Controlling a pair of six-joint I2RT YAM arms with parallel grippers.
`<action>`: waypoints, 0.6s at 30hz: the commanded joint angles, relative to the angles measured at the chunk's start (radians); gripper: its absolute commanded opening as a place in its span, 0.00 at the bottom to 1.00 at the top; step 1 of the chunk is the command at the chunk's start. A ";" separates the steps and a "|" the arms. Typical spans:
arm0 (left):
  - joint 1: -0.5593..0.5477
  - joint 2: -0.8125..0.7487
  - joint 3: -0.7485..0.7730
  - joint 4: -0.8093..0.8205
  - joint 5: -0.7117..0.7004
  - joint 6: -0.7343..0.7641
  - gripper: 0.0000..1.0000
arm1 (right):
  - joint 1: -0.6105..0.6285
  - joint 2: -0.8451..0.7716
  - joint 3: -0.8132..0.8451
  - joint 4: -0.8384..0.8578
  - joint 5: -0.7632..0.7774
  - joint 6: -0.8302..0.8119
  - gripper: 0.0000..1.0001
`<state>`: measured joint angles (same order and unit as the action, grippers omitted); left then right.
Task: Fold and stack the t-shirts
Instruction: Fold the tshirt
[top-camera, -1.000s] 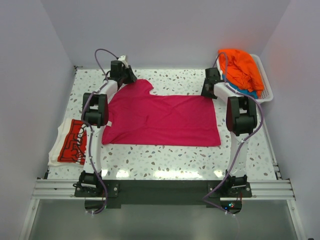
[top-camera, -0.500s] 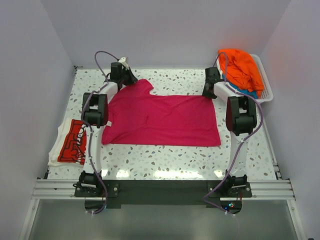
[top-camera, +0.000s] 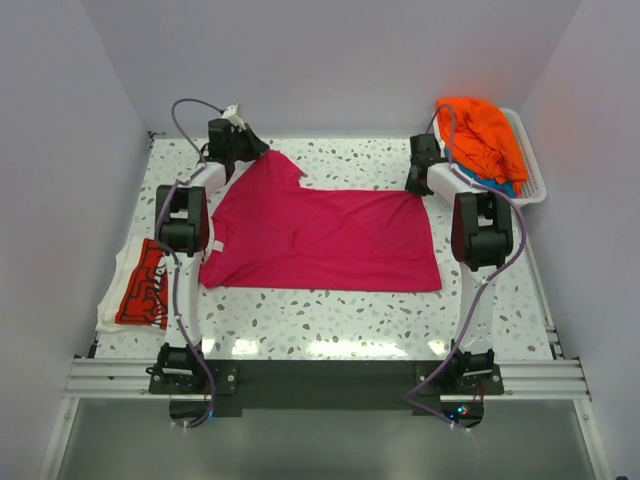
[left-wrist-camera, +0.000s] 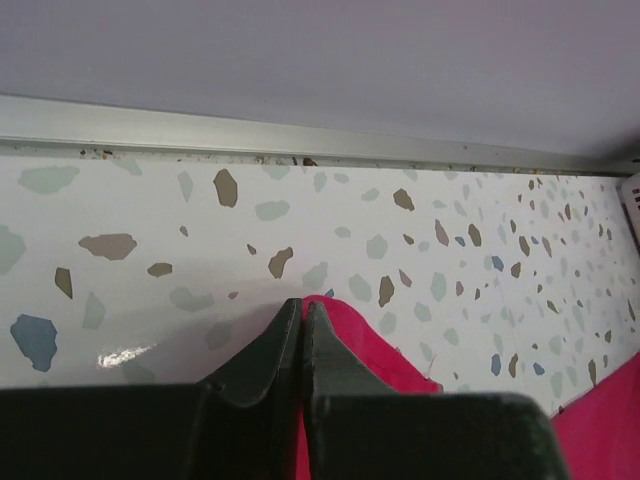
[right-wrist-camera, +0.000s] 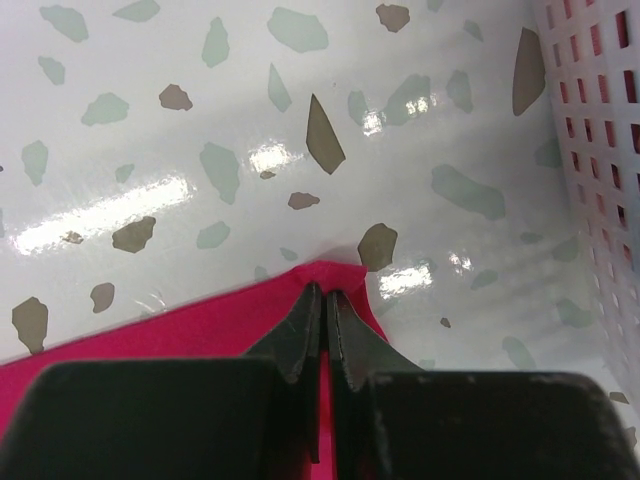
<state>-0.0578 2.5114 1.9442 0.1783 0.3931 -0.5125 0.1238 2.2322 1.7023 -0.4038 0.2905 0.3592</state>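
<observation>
One magenta t-shirt (top-camera: 320, 240), one orange t-shirt (top-camera: 485, 135), one teal t-shirt (top-camera: 499, 187), one red-and-white t-shirt (top-camera: 143, 285), one white basket (top-camera: 537, 188)

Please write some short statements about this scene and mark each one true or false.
1. The magenta t-shirt lies spread flat on the table. True.
2. The orange t-shirt lies on the table. False: it is in the white basket.
3. The left gripper is shut on a far corner of the magenta t-shirt. True.
4. The right gripper is open above the basket. False: it is shut on the magenta t-shirt's other far corner.
5. The red printed t-shirt lies at the right edge. False: at the left edge.
</observation>
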 joint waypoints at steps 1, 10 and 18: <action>0.018 -0.079 0.025 0.110 0.038 -0.032 0.00 | -0.007 0.000 0.030 0.014 -0.008 0.007 0.00; 0.030 -0.097 0.032 0.115 0.073 -0.040 0.00 | -0.030 -0.066 -0.026 0.068 -0.062 0.040 0.00; 0.032 -0.201 -0.103 0.174 0.075 -0.044 0.00 | -0.047 -0.155 -0.115 0.125 -0.082 0.072 0.00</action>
<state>-0.0395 2.4283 1.8713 0.2470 0.4465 -0.5411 0.0875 2.1731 1.6100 -0.3420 0.2173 0.4015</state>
